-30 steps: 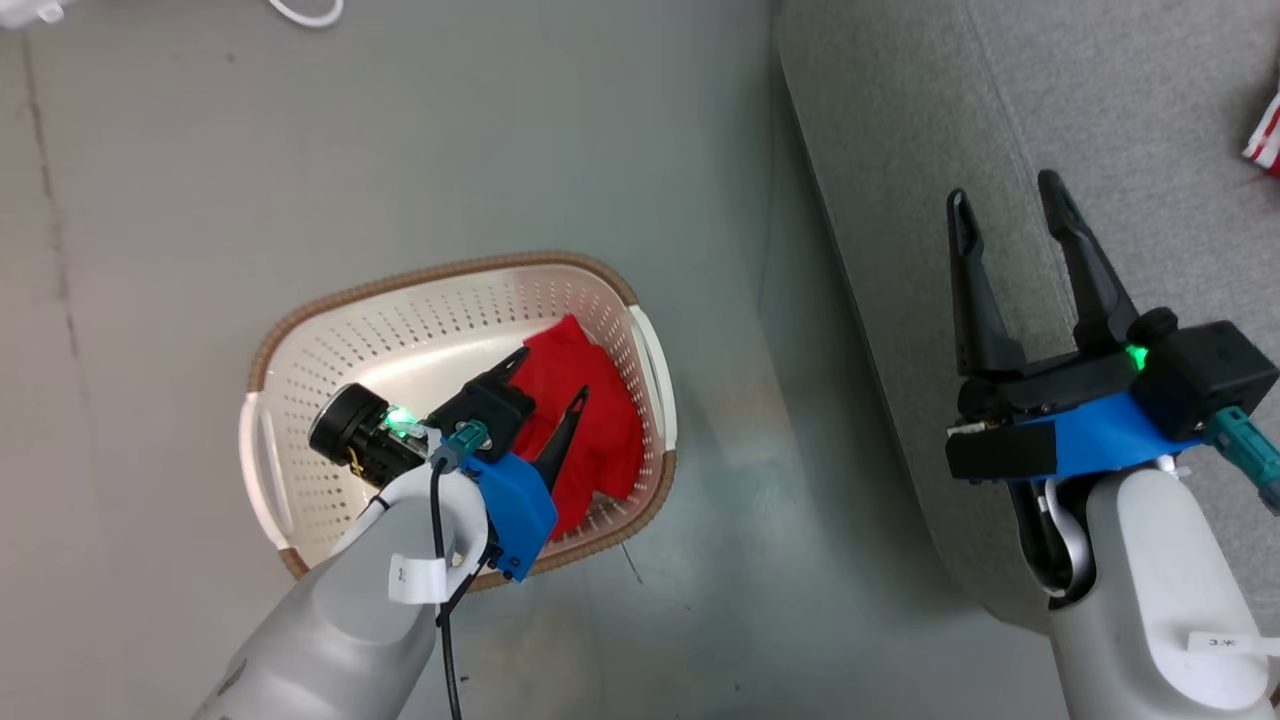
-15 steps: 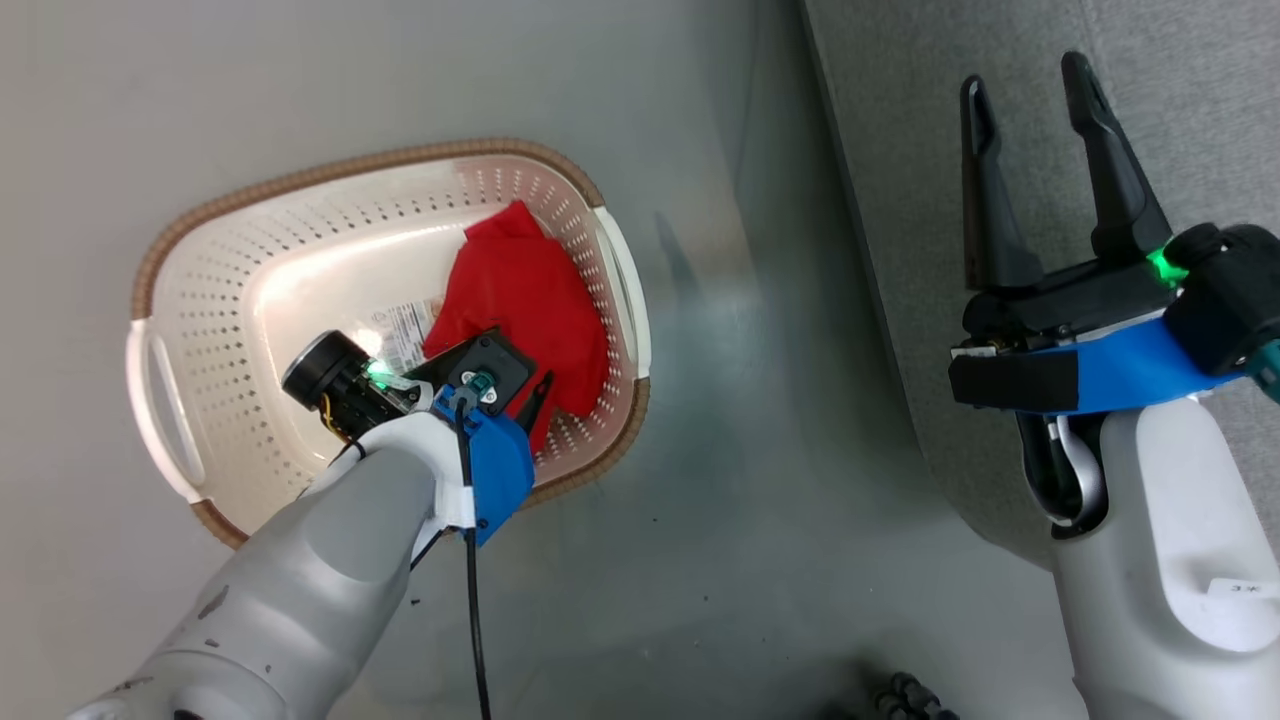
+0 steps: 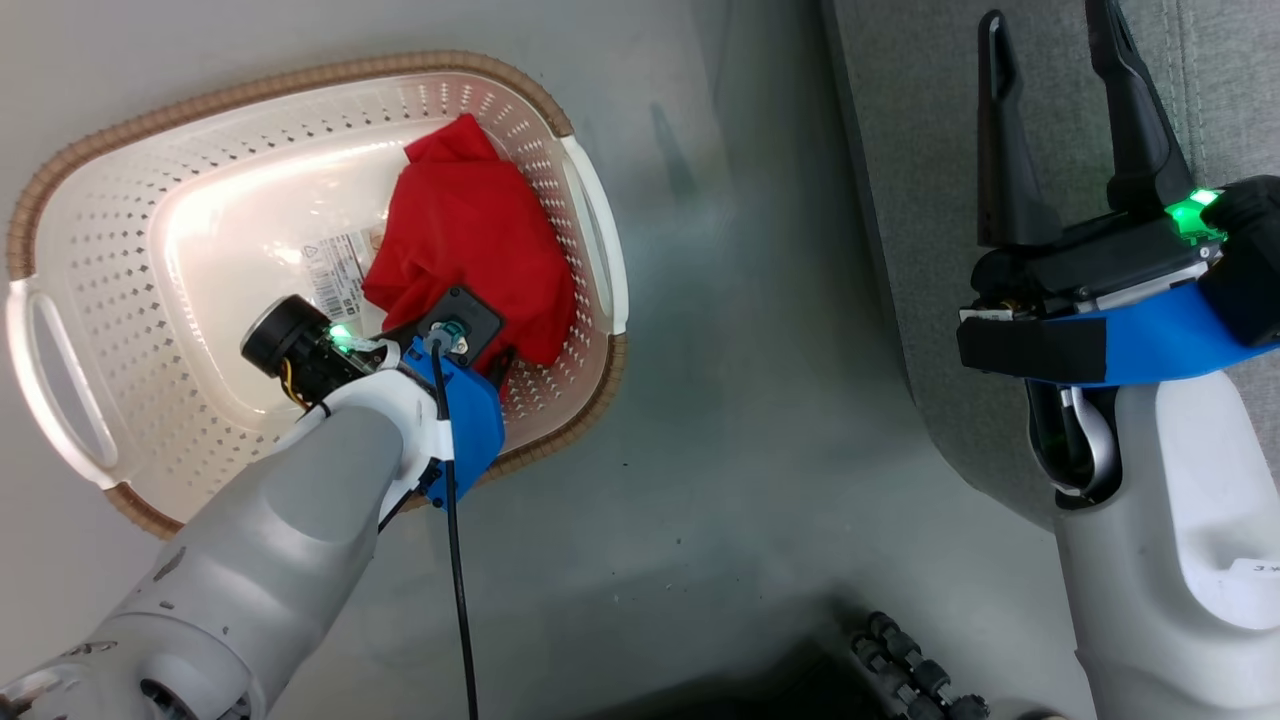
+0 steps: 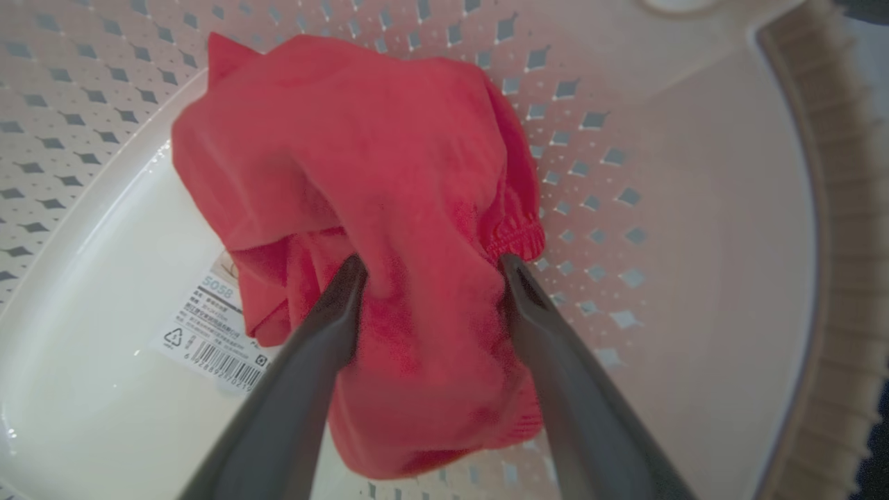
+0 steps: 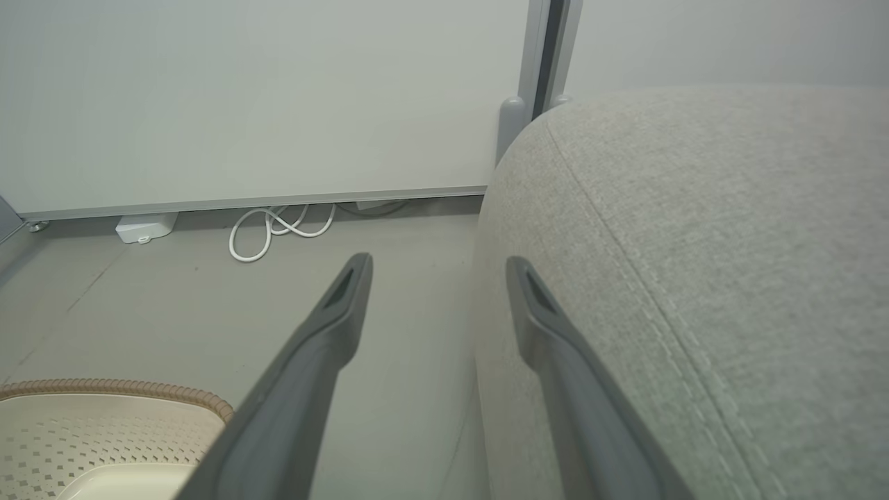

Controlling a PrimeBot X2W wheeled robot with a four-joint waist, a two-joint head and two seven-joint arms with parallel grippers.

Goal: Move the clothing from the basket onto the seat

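Clothing [image 3: 470,240]: red heap in the basket [image 3: 250,85], against its right wall, partly over the label sticker [image 3: 335,275].
Basket: on the floor [image 3: 720,400], near the seat [image 3: 920,150].
Left claw [image 4: 432,264]: spread wide down in the basket, a finger on either side of a fold of red cloth, not clamped.
Right claw [image 3: 1045,25]: wide apart, empty, over the seat's edge.

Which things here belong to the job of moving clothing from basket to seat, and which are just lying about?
Job: red garment, basket, grey seat, left gripper.
Lying about: white cable, white box by the wall.
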